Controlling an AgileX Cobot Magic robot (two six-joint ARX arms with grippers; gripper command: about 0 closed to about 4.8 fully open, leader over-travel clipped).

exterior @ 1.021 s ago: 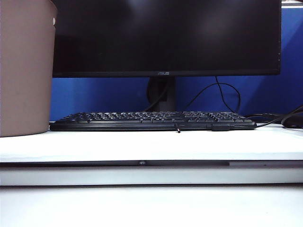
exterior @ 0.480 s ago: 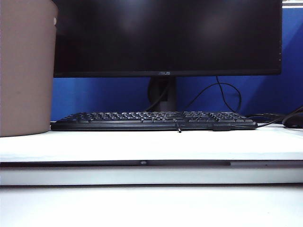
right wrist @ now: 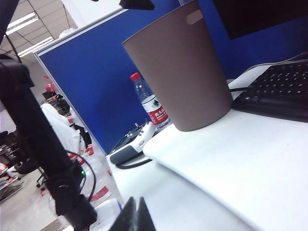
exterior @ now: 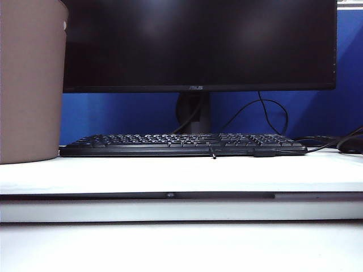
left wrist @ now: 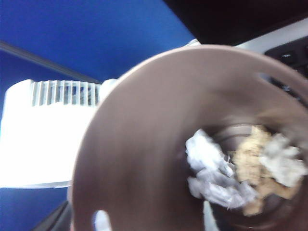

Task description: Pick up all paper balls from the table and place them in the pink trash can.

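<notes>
Exterior view: the pink trash can (exterior: 31, 82) stood at the far left of the frame on the white table (exterior: 181, 173), with a black keyboard (exterior: 181, 144) and a dark monitor (exterior: 198, 42) filling the centre and right. We saw no paper on the table here, and neither arm entered this frame.

Left wrist view: we looked at a slant into the trash can (left wrist: 144, 139). Paper balls (left wrist: 216, 178) lay at its bottom in the lower right of the frame, white wads touching a tan one; blur kept us from counting them with confidence. The left gripper (left wrist: 154, 224) hung above the can's mouth. Only pale tips of its fingers (left wrist: 101, 222) showed at the lower edge, well apart and with nothing between them, so we read it as spread and empty.

Right wrist view: the trash can (right wrist: 185, 72) rose in the upper centre, a water bottle (right wrist: 149, 103) just beside it. The right gripper (right wrist: 132, 216) showed only as a dark wedge at the lower edge, away from the can; it was closed.

Risk, as we judged it: the left gripper sat close over the rim, so a low or sideways withdrawal could catch the wall and tip or shove the can. A ball lying outside all three views might also be missed.
</notes>
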